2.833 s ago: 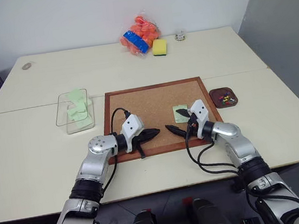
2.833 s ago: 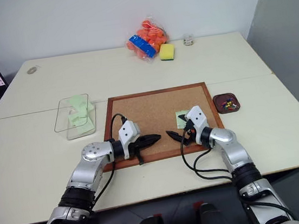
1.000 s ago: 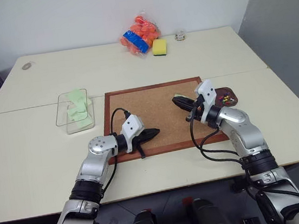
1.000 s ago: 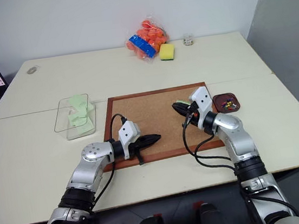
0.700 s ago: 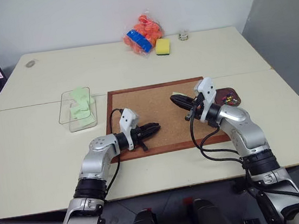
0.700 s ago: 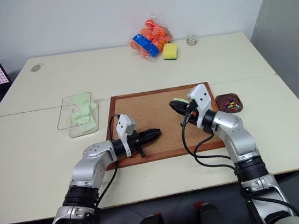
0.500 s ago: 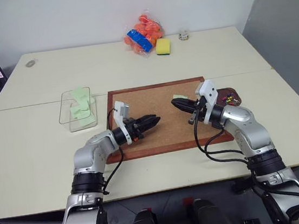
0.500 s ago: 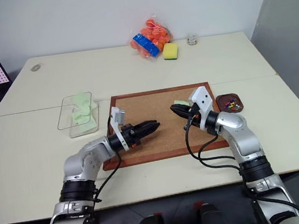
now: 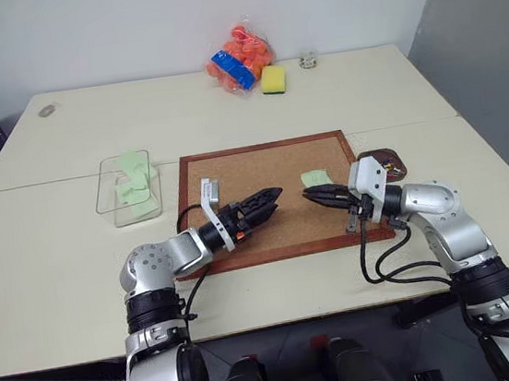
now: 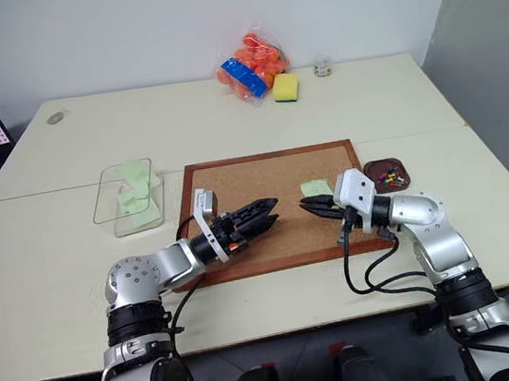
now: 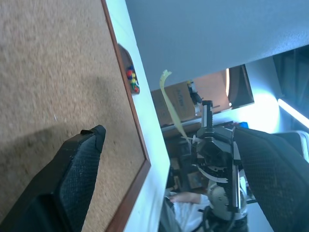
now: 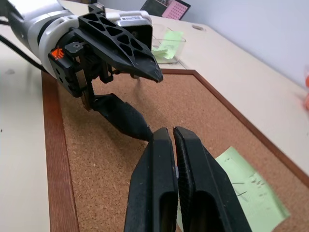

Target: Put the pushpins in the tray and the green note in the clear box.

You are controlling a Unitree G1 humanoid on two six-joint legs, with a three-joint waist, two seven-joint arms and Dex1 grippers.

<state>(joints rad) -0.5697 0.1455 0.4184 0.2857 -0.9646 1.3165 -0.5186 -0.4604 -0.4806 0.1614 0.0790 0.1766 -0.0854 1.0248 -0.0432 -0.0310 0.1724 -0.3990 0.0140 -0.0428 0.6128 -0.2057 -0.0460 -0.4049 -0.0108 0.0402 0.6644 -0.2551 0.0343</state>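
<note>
well, no readable writing shows on anything. left hand (image 9: 272, 194) gapes wide and empty over the corkboard (image 9: 234, 174) at frame centre. right hand (image 9: 315, 195), fingers pinched together, grips the green note (image 9: 316, 178) by its edge. tray (image 9: 382, 162) with pushpins (image 9: 385, 172) sits right of the board; clear box (image 9: 128, 187) at left on the surface (image 9: 46, 235).

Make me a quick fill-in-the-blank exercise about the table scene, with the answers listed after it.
1. The right gripper holds the green note with its jaws ____.
2. The left gripper hovers over the ____ with open jaws.
3. The clear box already holds pale ____ notes.
4. The colourful pushpins lie in the dark ____.

Missing words: shut; corkboard; green; tray
</note>
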